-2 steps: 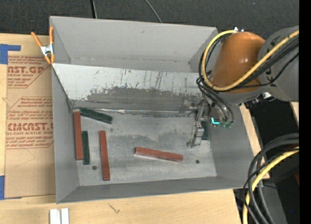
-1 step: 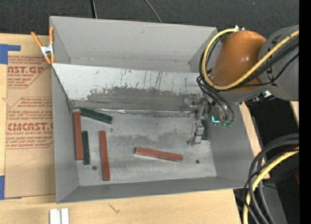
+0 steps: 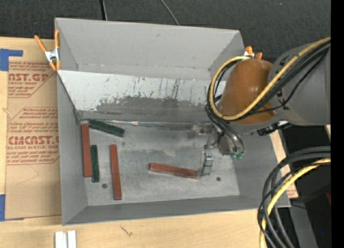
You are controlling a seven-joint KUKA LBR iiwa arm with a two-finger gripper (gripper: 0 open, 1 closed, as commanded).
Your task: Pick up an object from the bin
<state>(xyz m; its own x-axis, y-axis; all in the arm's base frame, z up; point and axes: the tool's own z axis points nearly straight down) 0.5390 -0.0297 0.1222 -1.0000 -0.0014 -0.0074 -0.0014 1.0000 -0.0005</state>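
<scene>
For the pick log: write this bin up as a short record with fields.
bin: grey metal bin, arm reaching in from the right
jaws: low at the right end of the lone red stick
lone red stick: lying flat, mid-floor
left group: outer red stick, short green stick, inner red stick, side by side
back left: slanted green stick

One camera watches the scene. It sits up high over the grey bin (image 3: 145,42) and looks down into it, tipped a little to one side, so the far wall looks big and wide. It is close enough that the bin takes up most of the picture, with a bit of room round it. The arm (image 3: 303,88) reaches in from the right side.
</scene>
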